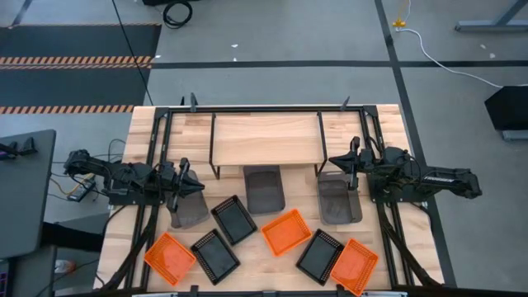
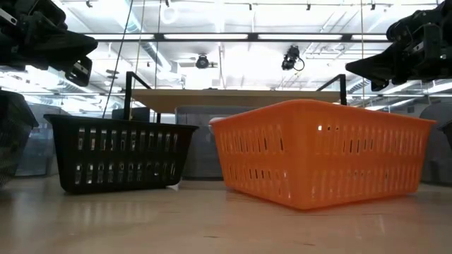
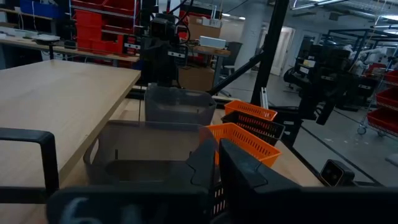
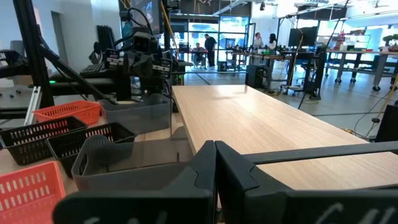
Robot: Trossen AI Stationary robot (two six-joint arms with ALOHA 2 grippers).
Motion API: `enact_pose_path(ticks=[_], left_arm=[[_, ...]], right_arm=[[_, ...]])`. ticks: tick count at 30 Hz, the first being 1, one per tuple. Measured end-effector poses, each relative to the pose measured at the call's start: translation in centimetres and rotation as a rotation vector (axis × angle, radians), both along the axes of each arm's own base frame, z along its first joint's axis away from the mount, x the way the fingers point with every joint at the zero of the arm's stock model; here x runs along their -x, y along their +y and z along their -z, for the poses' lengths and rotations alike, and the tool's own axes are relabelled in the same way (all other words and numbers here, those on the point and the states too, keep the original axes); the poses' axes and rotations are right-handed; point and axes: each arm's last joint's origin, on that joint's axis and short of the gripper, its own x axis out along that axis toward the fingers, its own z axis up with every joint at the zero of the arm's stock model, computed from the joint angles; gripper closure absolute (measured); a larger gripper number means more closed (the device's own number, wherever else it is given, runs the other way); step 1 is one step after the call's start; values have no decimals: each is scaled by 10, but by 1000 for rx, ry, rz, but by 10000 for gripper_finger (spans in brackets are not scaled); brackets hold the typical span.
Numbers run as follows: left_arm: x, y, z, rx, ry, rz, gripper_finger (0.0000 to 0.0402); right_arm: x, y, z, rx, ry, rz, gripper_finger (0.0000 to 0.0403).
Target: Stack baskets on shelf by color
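The shelf (image 1: pixel 264 139) stands at the table's far side, its plank bare. Three grey baskets (image 1: pixel 264 188) (image 1: pixel 338 200) (image 1: pixel 188 208) rest on their bottoms on the tabletop just before it. Nearer the front lie three black mesh baskets (image 1: pixel 233 219) (image 1: pixel 215 256) (image 1: pixel 320 256) and three orange ones (image 1: pixel 286 232) (image 1: pixel 169 258) (image 1: pixel 355 266). My left gripper (image 1: pixel 191 181) hovers shut over the left grey basket's far end. My right gripper (image 1: pixel 353 163) hovers shut over the right grey basket's far end. In the wrist views the shut fingers (image 3: pixel 217 163) (image 4: pixel 216 160) point along the shelf (image 3: pixel 56 106) (image 4: pixel 261 130).
Black frame rails (image 1: pixel 157 165) (image 1: pixel 381 206) run along both table sides under the arms. The low view shows a black basket (image 2: pixel 120 152) and an orange basket (image 2: pixel 321 152) close to the front edge, with both arms raised well above them. People stand far off in the room (image 4: pixel 210 46).
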Motion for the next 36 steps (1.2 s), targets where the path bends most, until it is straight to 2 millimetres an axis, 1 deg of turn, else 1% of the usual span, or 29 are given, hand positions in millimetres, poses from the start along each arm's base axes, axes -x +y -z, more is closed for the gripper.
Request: enact_pose_path(ticks=[7,15,24,32,36], left_arm=[[0,0,0,0,0,0,366],[0,0,0,0,0,0,374],[0,0,0,0,-1,0,366],[0,0,0,0,0,0,374],[0,0,0,0,0,0,371]], right_arm=[[0,0,0,0,-1,0,391],[0,0,0,0,0,0,391],[0,0,0,0,0,0,391],[0,0,0,0,0,0,391],[0,0,0,0,0,0,391]])
